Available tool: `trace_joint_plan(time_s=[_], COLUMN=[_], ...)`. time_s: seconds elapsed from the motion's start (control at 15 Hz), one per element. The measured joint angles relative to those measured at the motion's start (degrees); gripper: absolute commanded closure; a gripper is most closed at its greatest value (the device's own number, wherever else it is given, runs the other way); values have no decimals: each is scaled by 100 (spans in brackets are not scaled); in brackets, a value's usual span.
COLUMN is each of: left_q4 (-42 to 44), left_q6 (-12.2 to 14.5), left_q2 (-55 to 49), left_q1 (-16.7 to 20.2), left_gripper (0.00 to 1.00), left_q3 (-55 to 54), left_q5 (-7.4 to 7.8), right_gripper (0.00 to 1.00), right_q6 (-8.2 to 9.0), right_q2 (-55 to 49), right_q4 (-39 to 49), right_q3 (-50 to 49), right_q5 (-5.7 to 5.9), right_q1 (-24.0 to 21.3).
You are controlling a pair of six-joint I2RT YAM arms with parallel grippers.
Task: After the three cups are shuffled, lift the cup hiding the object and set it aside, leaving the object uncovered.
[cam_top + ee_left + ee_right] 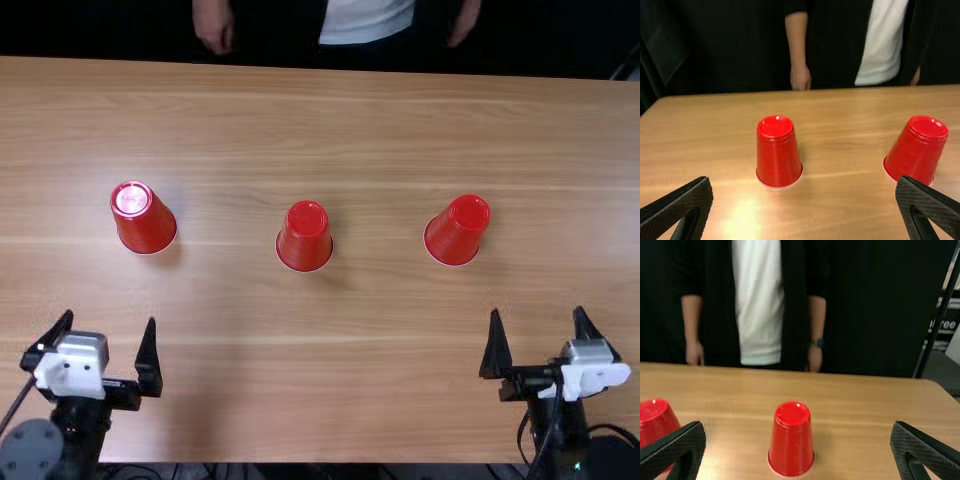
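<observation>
From above, three upturned red plastic cups stood in a row across the light brown wooden bench [320, 120]. The middle cup [304, 237] had the left cup [143, 218] well to its left and the right cup [458, 231] well to its right. All were mouth down, so any could cover the object, and which one did could not be told. The left arm [70, 368] and right arm [590, 368] sat nearer than the middle cup, one to each side of it. Their jaws were spread wide and held nothing, apparently ready for a pick. In the left wrist view, the left cup [778, 152] stood ahead between the parted jaws, with the middle cup [916, 150] beside it. In the right wrist view, the right cup [791, 440] stood ahead between the parted jaws, with the middle cup [655, 417] off to one side.
</observation>
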Motion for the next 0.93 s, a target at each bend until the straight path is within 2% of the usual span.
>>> trace_joint_plan(time_s=[0.27,0.47,0.67,0.93], left_q4=[-1799,-3300,-4310,-5283], left_q6=[0,0,0,0], left_q2=[1659,2774,3530,4293], left_q1=[48,181,181,181], left_gripper=[0,0,0,0], left_q3=[2144,3589,4809,5536], left_q5=[-76,-116,-138,-142], right_gripper=[0,0,0,0], right_q6=[-162,-173,-173,-160], right_q2=[997,1989,2964,4030], right_q4=[-1403,-2472,-3397,-4551], right_q3=[1482,2583,3545,4328], right_q5=[-35,-44,-46,-46], right_q1=[0,0,0,0])
